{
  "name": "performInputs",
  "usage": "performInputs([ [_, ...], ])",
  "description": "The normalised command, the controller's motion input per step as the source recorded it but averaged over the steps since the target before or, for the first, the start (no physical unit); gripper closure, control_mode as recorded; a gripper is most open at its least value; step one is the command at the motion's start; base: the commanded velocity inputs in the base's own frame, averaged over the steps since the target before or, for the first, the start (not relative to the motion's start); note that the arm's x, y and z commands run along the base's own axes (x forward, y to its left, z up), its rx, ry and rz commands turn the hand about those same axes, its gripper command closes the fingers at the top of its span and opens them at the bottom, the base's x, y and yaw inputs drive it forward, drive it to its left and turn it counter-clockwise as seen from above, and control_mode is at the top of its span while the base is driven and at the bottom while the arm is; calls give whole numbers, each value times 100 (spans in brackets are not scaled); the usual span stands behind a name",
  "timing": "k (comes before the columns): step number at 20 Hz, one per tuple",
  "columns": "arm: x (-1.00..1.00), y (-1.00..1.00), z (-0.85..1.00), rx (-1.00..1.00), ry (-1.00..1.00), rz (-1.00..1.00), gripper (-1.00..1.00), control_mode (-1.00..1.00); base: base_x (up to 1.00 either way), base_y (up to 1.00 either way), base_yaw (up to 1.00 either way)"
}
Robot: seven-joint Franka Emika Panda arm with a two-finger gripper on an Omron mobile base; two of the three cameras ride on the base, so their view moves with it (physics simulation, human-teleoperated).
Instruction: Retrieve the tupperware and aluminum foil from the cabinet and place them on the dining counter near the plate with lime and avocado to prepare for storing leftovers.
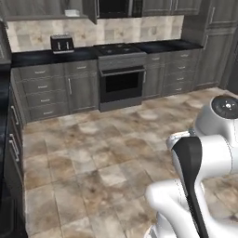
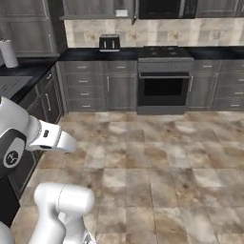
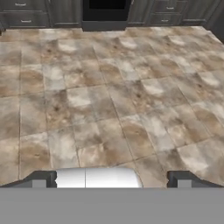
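Hand view: fingers (image 3: 111,179) spread over floor tiles (image 3: 109,100).

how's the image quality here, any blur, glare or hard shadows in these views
Left base view: soft and low-res, the toaster smeared, no glare on the floor tiles. Right base view: even flat light, oven window plain black, no cast shadows. Hand view: tiles blur toward the bottom, open pincer tips fuzzy.

A black toaster (image 1: 62,43) stood on the dark counter (image 1: 32,57) beside the oven (image 1: 121,76); a paper roll (image 2: 8,53) stood upright; the tiled floor (image 1: 93,153) lay bare.
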Motion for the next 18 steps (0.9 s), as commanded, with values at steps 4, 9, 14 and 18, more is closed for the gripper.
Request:
performInputs([
  [4, 0, 0, 0, 0, 0, 0, -100, 100, 100, -48, 25],
  [9, 0, 0, 0, 0, 0, 0, -100, 100, 100, -55, 15],
  [14, 0, 0, 0, 0, 0, 0, -100, 100, 100, -41, 11],
  [18, 0, 0, 0, 0, 0, 0, -100, 100, 100, -11, 7],
])
